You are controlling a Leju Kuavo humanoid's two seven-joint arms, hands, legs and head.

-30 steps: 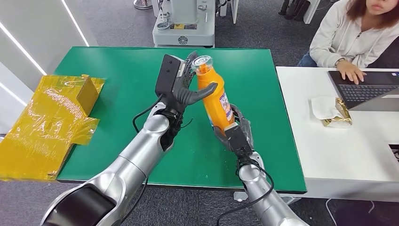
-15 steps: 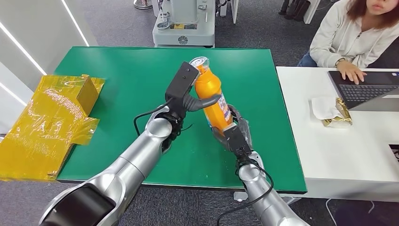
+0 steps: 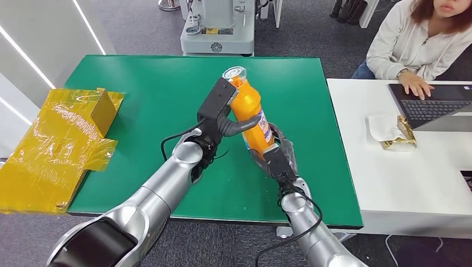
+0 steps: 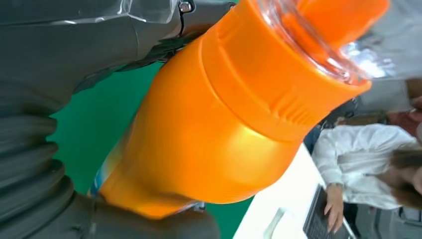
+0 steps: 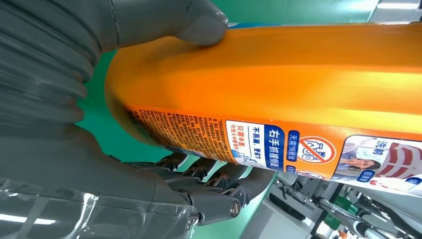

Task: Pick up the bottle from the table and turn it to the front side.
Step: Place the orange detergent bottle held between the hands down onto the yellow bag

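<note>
A green mat covers the desk (image 3: 139,111), which stands on grey carpet with a white desk (image 3: 412,183) butted against its right side. Nearest the robot, the right hand (image 3: 276,156) grasps the lower end of the orange bottle (image 3: 249,114), its grey thumb pressed on the smooth plastic and its dark fingers (image 5: 214,189) wrapped under the printed label. The bottle is held in the air above the middle of the green desk, nearly upright and leaning slightly left, its clear cap (image 3: 235,73) uppermost. Higher up, the left hand (image 3: 222,114) clasps the bottle's rounded shoulder, thumb curled across the front; the ribbed orange collar (image 4: 278,94) sits just above that grip. A cardboard box covered in yellow tape lies over the desk's left edge. Beyond, a person (image 3: 417,39) sits at a laptop (image 3: 431,108).
</note>
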